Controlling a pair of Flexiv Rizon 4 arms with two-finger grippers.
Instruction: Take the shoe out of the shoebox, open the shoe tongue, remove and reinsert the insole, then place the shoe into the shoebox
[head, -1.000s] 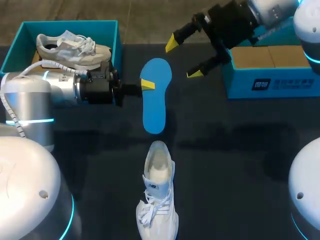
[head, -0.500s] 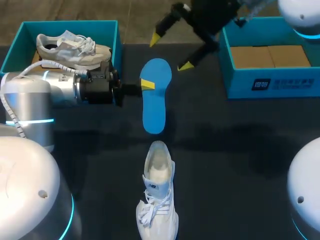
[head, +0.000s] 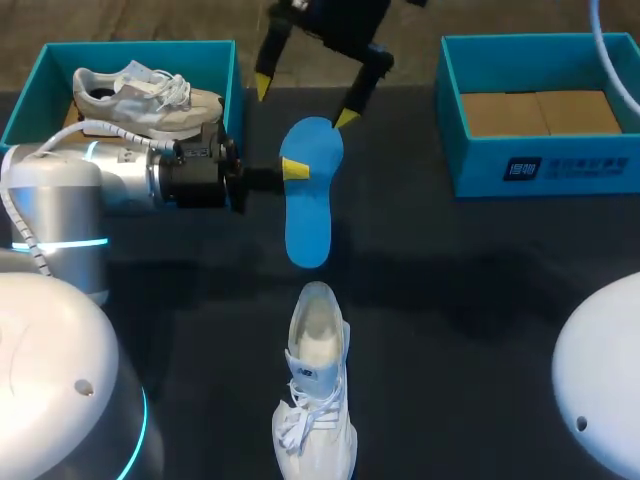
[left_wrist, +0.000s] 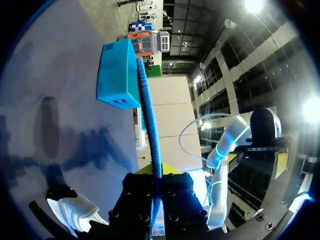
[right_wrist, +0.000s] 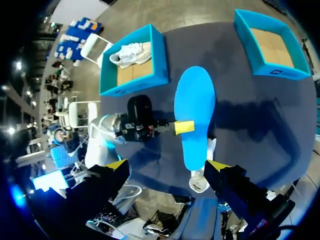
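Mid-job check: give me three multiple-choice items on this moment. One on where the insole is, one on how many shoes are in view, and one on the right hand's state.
1. Where is the blue insole?
A) lying inside a box
B) gripped by the left hand
C) tucked into a shoe

2. How many shoes show?
A) one
B) two
C) three

3. The right hand is:
A) open
B) shut on the insole
C) shut on a lace

1 B: the left wrist view shows the insole's edge between the left fingers.
2 B: a white shoe stands on the table, and a second shoe lies in the left shoebox.
3 A: its yellow tips stand wide apart.
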